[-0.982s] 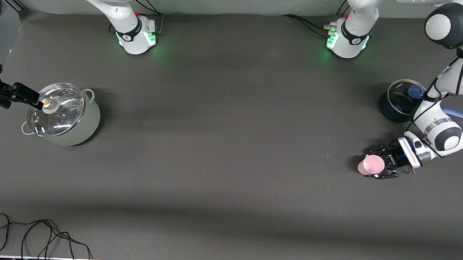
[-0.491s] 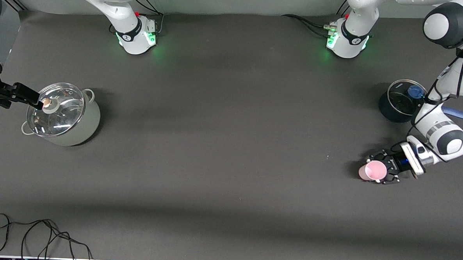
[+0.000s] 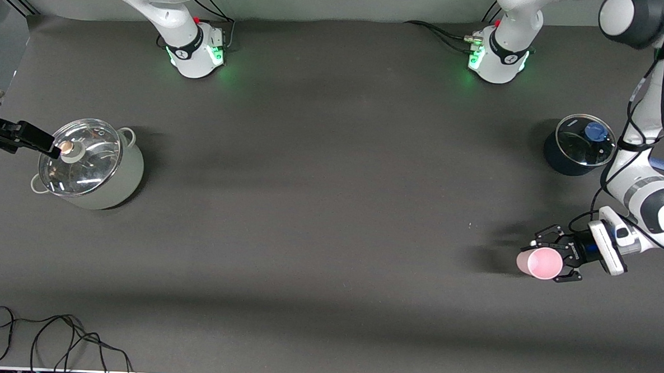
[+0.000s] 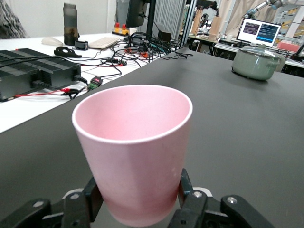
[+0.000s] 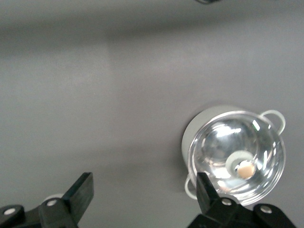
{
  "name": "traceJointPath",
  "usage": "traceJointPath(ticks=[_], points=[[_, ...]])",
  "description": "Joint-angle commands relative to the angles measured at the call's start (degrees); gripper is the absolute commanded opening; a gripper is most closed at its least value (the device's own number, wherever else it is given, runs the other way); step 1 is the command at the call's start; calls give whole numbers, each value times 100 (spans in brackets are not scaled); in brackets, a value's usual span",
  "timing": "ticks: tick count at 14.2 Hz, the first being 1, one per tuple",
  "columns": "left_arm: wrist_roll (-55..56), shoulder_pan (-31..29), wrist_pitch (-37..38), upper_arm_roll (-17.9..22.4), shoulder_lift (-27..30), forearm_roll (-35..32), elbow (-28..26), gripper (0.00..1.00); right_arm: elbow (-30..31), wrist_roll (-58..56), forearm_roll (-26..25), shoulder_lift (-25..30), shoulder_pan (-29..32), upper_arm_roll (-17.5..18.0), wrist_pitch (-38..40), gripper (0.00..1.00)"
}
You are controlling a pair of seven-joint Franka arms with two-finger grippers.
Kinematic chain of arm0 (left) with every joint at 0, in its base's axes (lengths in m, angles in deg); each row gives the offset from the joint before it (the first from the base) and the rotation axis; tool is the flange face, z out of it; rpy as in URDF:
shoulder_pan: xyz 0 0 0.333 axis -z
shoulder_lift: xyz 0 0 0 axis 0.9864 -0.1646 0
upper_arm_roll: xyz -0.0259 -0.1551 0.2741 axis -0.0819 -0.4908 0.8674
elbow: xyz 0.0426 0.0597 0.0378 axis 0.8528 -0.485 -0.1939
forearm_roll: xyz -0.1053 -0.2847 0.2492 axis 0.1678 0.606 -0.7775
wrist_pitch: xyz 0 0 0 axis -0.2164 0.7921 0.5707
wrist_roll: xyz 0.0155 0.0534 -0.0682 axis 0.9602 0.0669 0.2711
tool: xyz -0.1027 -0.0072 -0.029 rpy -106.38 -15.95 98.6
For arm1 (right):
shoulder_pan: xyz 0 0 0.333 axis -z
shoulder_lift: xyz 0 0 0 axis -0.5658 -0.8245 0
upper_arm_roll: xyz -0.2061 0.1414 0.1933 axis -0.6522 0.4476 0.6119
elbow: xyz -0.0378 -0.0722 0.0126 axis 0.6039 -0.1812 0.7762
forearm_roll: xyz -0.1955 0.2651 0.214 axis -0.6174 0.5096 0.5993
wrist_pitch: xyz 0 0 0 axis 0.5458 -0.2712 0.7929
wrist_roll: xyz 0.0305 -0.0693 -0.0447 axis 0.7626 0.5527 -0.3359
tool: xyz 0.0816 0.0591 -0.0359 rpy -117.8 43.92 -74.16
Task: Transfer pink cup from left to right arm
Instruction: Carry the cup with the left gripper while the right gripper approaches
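The pink cup (image 3: 539, 263) is held upright in my left gripper (image 3: 554, 257), above the table at the left arm's end, with its shadow on the mat beside it. In the left wrist view the claw fingers (image 4: 186, 186) press both sides of the cup (image 4: 135, 142) near its base, so the left gripper (image 4: 138, 202) is shut on it. The cup looks empty. My right gripper (image 3: 37, 139) hangs over the right arm's end of the table beside the grey pot. Its right wrist view shows the gripper (image 5: 144, 185) open and empty.
A grey pot with a glass lid (image 3: 89, 164) stands at the right arm's end and shows in the right wrist view (image 5: 235, 156). A dark pot with a glass lid and blue knob (image 3: 577, 145) stands near the left arm. A black cable (image 3: 51, 337) lies at the table's front edge.
My left gripper has lifted the pink cup off the table and carried it toward the front camera. The right gripper has barely moved.
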Motion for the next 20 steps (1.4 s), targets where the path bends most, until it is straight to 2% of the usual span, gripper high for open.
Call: traceJointPath(ticks=[1, 3, 6, 7, 9, 11, 14, 16, 20], points=[[1053, 648, -563, 78, 995, -60, -683, 51, -85, 933, 145, 10, -78, 21, 118, 95], [1573, 1027, -897, 60, 1601, -51, -1113, 50, -103, 1933, 513, 10, -217, 48, 135, 95], [2117, 1772, -1468, 51, 2481, 46, -1843, 48, -138, 3472, 577, -43, -831, 48, 109, 95], [2547, 2089, -1687, 51, 2631, 63, -1862, 48, -181, 3964, 594, -60, -1095, 48, 91, 95], [3234, 2843, -2388, 51, 2860, 177, -1844, 48, -304, 4966, 961, -69, -1482, 39, 47, 95], [3307, 3373, -2805, 51, 3080, 466, -1871, 48, -558, 5941, 1130, -227, -1851, 39, -23, 95], [3316, 3997, -3129, 51, 3344, 494, -1950, 47, -1042, 7120, 1148, -613, -2440, 39, -41, 93], [3316, 4436, -3437, 51, 3441, 494, -1950, 48, -1376, 7867, 1358, -842, -2757, 39, -84, 91], [3307, 5385, -4561, 51, 3503, 503, -1932, 47, -2122, 9240, 1473, -1421, -3372, 39, -286, 92]])
